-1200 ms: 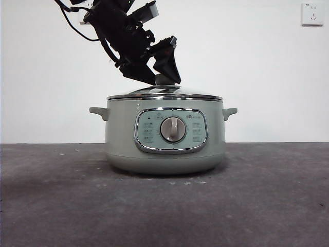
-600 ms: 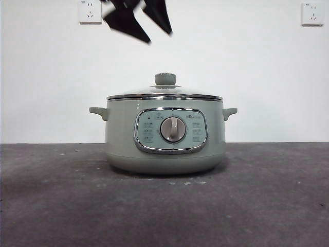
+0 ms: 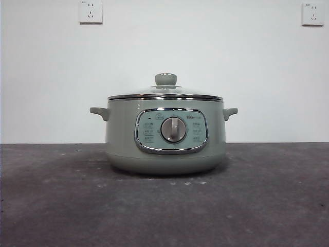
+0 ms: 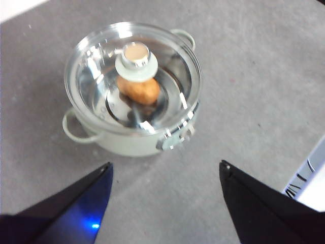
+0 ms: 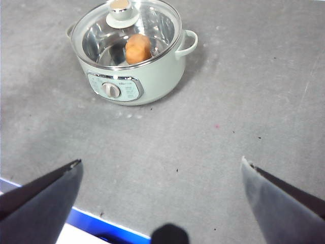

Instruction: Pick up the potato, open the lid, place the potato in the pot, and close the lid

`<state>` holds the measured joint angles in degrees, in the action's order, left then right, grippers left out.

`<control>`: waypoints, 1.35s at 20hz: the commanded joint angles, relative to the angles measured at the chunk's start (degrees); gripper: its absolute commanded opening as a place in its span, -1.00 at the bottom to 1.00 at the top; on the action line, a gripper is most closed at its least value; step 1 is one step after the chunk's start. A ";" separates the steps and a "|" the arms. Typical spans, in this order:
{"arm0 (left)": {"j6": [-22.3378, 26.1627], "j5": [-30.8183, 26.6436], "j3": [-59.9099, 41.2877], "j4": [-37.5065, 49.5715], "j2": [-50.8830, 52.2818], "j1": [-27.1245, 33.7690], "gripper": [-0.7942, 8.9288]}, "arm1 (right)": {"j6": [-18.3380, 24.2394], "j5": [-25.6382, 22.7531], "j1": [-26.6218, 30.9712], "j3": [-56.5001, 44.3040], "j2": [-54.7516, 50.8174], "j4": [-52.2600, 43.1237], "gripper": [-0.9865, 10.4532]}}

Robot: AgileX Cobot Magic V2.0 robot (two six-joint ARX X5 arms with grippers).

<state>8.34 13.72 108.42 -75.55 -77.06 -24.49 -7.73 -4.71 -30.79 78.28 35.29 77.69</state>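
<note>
The sage-green pot [image 3: 165,139] stands mid-table with its dial facing the front camera. Its glass lid [image 3: 165,92] rests on the rim, the green knob on top. Through the glass both wrist views show the orange-brown potato [image 4: 139,89] [image 5: 138,49] lying on the pot's [image 4: 133,137] [image 5: 147,81] shiny bottom under the lid [image 4: 96,76] [image 5: 94,35]. My left gripper [image 4: 165,175] hangs open well above the pot, holding nothing. My right gripper [image 5: 161,165] is open too, high over the bare table on the pot's dial side. Neither arm shows in the front view.
The grey table [image 3: 267,195] stretches around the pot. Two wall sockets [image 3: 90,11] [image 3: 312,13] sit on the white wall behind. A white-and-blue edge [image 5: 101,229] lies below the right gripper; a white strip [image 4: 312,178] shows beside the left gripper's jaw.
The arm that stood at the lid's knob a second ago has risen up and out of the front view. The lid stays on the pot.
</note>
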 commanded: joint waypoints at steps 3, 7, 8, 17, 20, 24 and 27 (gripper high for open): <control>-0.68 0.42 -0.22 0.13 0.57 -0.70 -0.13 | 0.52 -0.22 -0.11 -0.46 1.46 1.49 0.10; -0.66 0.42 -0.22 0.13 0.57 -0.70 -0.13 | 0.44 -0.17 -0.11 -0.46 1.99 1.49 0.08; -0.66 0.42 -0.22 0.13 0.57 -0.70 -0.13 | 0.44 -0.22 -0.11 -0.46 2.01 1.49 -0.04; -0.66 0.39 -0.22 0.13 0.57 -0.70 -0.85 | 0.26 -0.48 -0.11 -0.46 1.99 1.49 -0.85; -0.66 0.15 -0.22 0.13 0.57 -0.70 -0.85 | -1.14 -0.70 -0.11 -0.46 2.01 1.46 -0.83; -0.61 0.15 -0.22 0.13 0.57 -0.68 -0.85 | -1.14 -0.92 -0.11 -0.46 2.03 1.46 -0.83; -0.61 0.15 -0.22 0.13 0.57 -0.68 -0.85 | -1.14 -0.90 -0.11 -0.46 2.05 1.46 -0.82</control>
<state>7.90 13.91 108.42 -75.61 -76.49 -25.08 -8.36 -5.56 -30.79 78.28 37.28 77.69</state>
